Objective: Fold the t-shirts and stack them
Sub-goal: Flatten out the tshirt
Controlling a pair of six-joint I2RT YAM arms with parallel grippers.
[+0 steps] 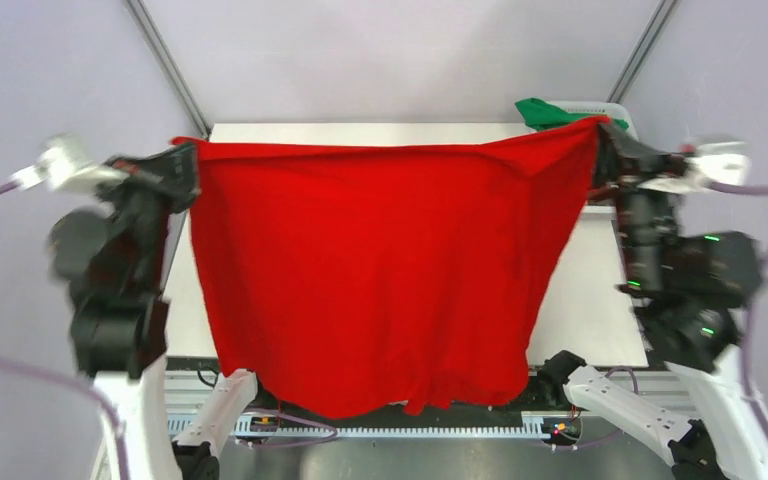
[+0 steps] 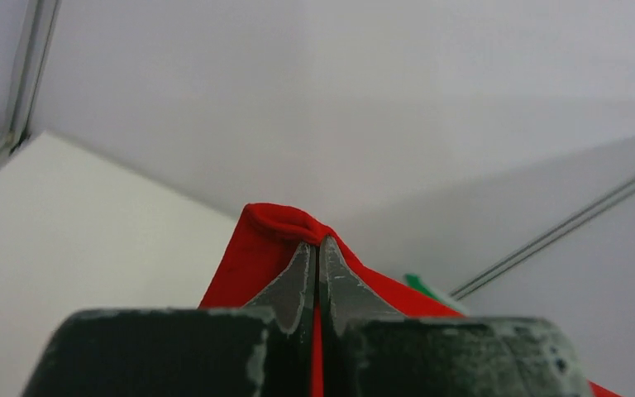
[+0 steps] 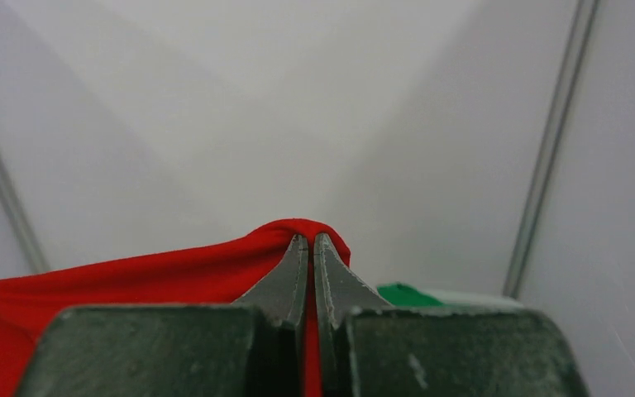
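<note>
The large bright red t-shirt (image 1: 380,270) hangs spread wide above the white table (image 1: 590,310), held up by its two top corners. My left gripper (image 1: 186,152) is shut on the shirt's left corner; in the left wrist view the red cloth (image 2: 277,227) bulges over the shut left gripper (image 2: 317,244). My right gripper (image 1: 600,130) is shut on the right corner; the right wrist view shows red cloth (image 3: 132,269) pinched in the right gripper (image 3: 311,238). A green t-shirt (image 1: 545,112) lies at the far right. The other shirts are hidden.
The white slatted basket (image 1: 600,108) stands at the table's far right corner with the green shirt on it; it also shows in the right wrist view (image 3: 463,299). The red shirt's lower hem hangs past the table's near edge, over the arm bases.
</note>
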